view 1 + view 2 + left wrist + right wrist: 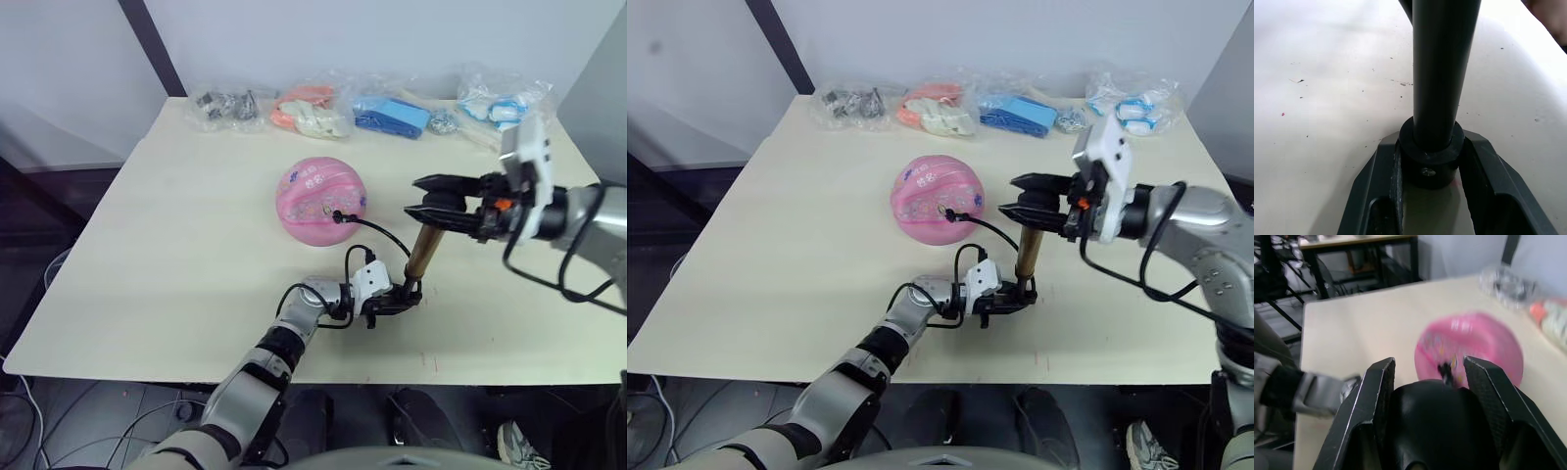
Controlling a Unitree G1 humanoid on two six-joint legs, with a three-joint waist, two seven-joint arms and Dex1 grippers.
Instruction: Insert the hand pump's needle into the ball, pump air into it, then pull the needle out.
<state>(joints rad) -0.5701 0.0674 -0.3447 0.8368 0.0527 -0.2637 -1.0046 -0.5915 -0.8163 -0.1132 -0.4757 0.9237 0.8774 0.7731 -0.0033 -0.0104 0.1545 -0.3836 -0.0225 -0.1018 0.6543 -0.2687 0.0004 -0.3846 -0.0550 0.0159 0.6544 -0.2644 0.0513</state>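
On the pale table (176, 245), a row of clear bags (313, 108) is seen along the far edge. The ball (321, 201) is found near the middle of the table, pink and printed, resting on the surface with its lower side slightly flattened. A thin black hose (377, 233) is attached at the ball's right face, where the needle is seated, and is looped down toward the base of the hand pump (424, 250). The pump is stood upright on the table, just right of the ball and apart from it, with its gold-bronze barrel rising from a black end cap. That cap is clamped between the fingers of the left gripper (397, 299), which lies low on the table at the pump's foot; in the left wrist view the two fingers (1484, 166) are seen pressed against both sides of the black collar. The pump's top is held by the right gripper (431, 211), reaching in from the right, and its two fingers (1376, 391) are closed around the black handle (1440, 426), as is shown in the right wrist view.
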